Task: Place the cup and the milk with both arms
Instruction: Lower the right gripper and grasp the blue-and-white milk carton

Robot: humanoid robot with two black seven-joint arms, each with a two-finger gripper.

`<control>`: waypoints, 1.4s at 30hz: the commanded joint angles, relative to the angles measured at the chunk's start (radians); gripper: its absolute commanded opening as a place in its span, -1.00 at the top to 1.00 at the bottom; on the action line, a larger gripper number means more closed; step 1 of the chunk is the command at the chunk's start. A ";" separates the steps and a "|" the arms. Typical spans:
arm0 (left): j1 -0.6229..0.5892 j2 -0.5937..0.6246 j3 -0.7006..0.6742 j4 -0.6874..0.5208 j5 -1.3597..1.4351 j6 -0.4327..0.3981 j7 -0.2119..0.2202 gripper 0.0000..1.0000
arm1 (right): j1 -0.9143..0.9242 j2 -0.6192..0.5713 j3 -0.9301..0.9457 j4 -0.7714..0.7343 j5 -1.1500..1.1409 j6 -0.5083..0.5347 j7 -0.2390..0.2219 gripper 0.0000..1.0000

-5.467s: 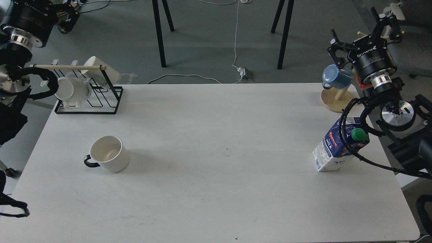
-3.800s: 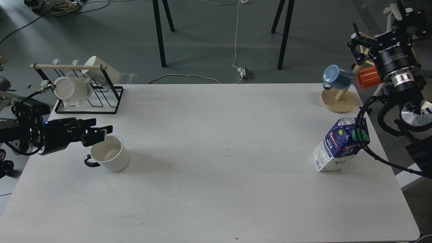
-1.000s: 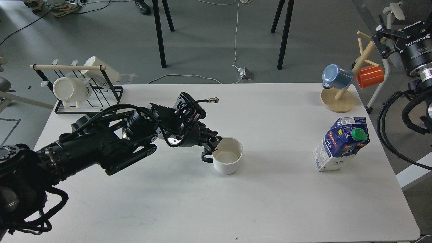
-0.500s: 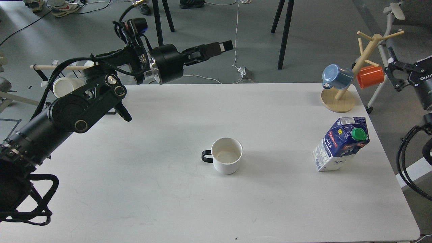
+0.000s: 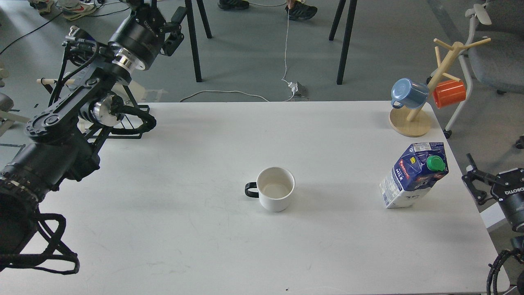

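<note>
A white cup (image 5: 275,188) with a black handle stands upright near the middle of the white table (image 5: 204,246), handle to the left. A blue milk carton (image 5: 413,174) with a green cap stands upright near the right edge. My left gripper (image 5: 157,12) is raised far off at the top left, nowhere near the cup, and its fingertips are cut off by the frame's top edge. My right gripper (image 5: 481,180) is low at the right edge, just right of the carton and not touching it, with its jaws spread and empty.
A black wire rack (image 5: 123,123) with white mugs stands at the back left, mostly behind my left arm. A wooden mug tree (image 5: 413,121) with a blue mug (image 5: 407,93) and an orange mug (image 5: 449,93) stands at the back right corner.
</note>
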 commanded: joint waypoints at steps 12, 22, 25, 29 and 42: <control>0.021 0.008 0.012 0.002 -0.169 -0.010 0.006 -0.99 | -0.091 0.211 -0.084 -0.006 -0.014 0.000 -0.011 -0.99; 0.021 0.029 0.015 0.002 -0.169 -0.017 0.026 -0.99 | 0.009 0.284 -0.123 -0.040 -0.016 0.000 -0.014 -0.99; 0.019 0.038 0.015 0.002 -0.168 -0.015 0.029 -0.99 | 0.026 0.290 -0.123 -0.044 -0.016 0.000 -0.014 -0.99; 0.021 0.041 0.020 0.002 -0.164 -0.017 0.035 -0.99 | 0.044 0.301 -0.124 -0.060 -0.016 0.000 -0.014 -0.98; 0.019 0.052 0.020 0.002 -0.164 -0.023 0.046 -0.99 | 0.075 0.359 -0.118 -0.084 -0.016 0.000 -0.006 -0.89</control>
